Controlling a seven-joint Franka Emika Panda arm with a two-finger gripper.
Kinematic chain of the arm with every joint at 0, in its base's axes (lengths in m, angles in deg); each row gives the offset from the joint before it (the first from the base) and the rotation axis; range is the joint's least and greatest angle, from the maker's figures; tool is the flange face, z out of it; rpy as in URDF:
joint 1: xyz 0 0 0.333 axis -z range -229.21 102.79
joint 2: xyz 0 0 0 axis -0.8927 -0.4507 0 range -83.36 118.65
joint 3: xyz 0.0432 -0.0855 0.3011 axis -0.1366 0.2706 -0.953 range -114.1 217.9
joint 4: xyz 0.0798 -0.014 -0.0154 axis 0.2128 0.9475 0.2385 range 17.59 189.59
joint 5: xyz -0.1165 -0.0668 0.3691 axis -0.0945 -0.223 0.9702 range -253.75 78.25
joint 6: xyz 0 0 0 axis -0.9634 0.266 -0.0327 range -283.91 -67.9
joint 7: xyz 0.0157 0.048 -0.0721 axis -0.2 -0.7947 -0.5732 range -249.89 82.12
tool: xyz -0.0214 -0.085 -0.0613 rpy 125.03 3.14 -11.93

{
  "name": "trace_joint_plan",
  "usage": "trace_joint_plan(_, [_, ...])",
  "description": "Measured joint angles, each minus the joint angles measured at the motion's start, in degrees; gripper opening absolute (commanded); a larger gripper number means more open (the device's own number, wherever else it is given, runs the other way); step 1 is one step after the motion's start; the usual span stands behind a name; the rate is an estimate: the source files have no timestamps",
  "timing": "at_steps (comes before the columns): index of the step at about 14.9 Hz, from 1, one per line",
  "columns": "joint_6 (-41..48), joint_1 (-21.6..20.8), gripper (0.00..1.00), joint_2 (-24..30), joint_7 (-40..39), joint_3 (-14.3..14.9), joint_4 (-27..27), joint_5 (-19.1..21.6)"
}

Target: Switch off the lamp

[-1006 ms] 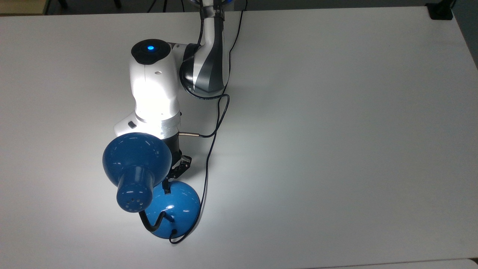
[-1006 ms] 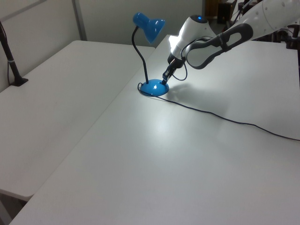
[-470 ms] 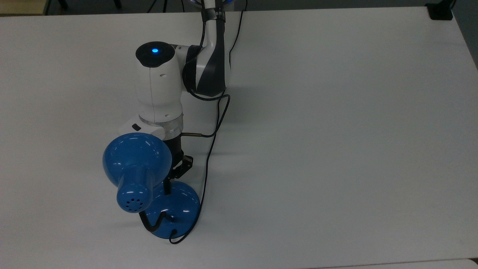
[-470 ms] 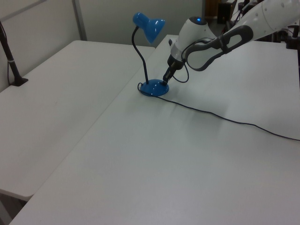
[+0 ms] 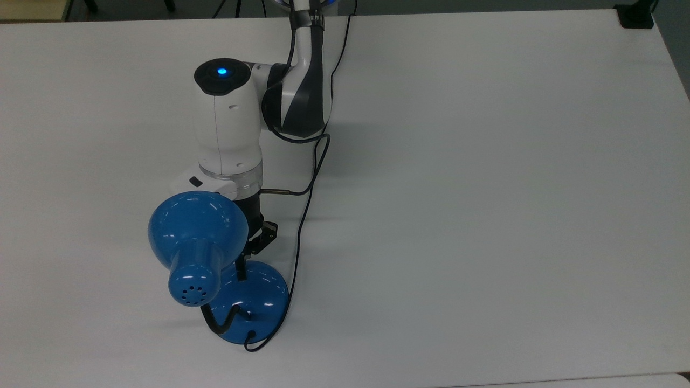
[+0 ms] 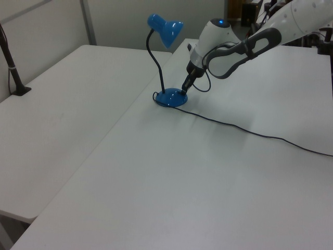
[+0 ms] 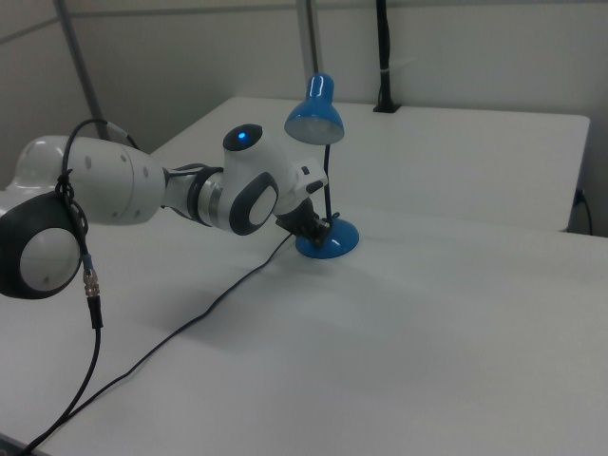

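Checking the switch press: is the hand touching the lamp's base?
Cannot tell. In the left view the hand meets the lamp's base, but no contact or gap shows plainly.

lamp (image 5: 197,242): 1 | cord (image 6: 250,133): 1 | tables (image 5: 485,188): 2

Setting: you are in a lab. Evidence: plain white tables (image 6: 156,182) pushed together, a robot arm (image 7: 142,195), bare grey walls (image 7: 190,57).

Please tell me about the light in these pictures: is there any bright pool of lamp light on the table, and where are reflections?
Top view: the table is evenly lit, with no bright pool under the lamp; small white glints sit on its shade. Left view: soft grey shadows lie beside the cord. Right view: the shade's opening looks pale but casts no glow.
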Motion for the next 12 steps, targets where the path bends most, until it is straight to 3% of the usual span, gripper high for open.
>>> trace_joint_plan(3, [2.1,0.0,0.06,4.1,0.2,0.0,4.1,0.0])
trace_joint_plan(6, [16.2,0.1,0.2,11.3,0.6,0.1,6.0,0.0])
trace_joint_plan(7, [22.1,0.1,0.39,14.2,0.6,0.1,6.1,0.0])
trace_joint_plan(9, [34.8,0.1,1.0,21.2,0.6,0.1,6.8,0.0])
trace_joint_plan(12, [45.0,0.0,1.0,28.7,3.4,0.1,8.4,-2.1])
